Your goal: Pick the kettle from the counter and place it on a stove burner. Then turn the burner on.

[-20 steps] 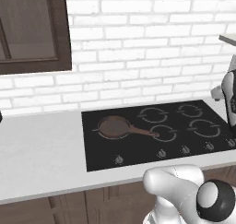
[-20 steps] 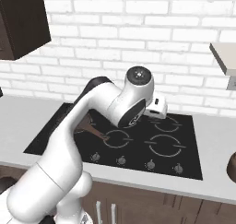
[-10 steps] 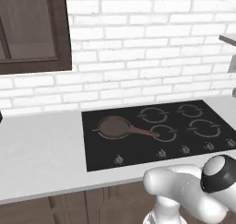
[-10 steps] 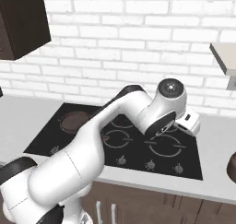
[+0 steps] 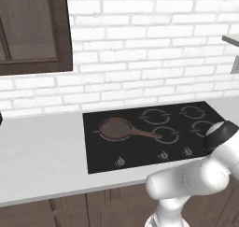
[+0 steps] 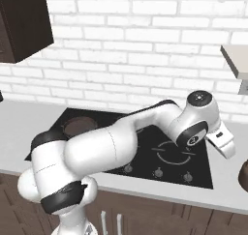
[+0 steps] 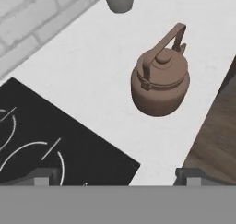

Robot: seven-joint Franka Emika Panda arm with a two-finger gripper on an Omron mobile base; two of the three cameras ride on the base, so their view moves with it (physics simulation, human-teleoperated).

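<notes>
Kettle (image 7: 160, 82) whole from hand view

Pale counter (image 7: 92, 66) carries kettle (image 7: 160, 82), black cooktop (image 5: 149, 132)

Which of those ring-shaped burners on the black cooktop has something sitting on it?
The far-left burner: a brown frying pan sits on it. The other rings are bare.

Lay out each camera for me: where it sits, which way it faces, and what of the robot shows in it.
Left base view: behind-left, looking forward and down at the cooktop with the frying pan; the arm rises lower right.
Right base view: behind-right, same cooktop and pan; the arm crosses toward the right counter.
Hand view: on the hand, looking down at the kettle standing on the counter beside the cooktop corner; open gripper tips at the bottom.
Both base views share cooktop, pan, brick wall.
</notes>
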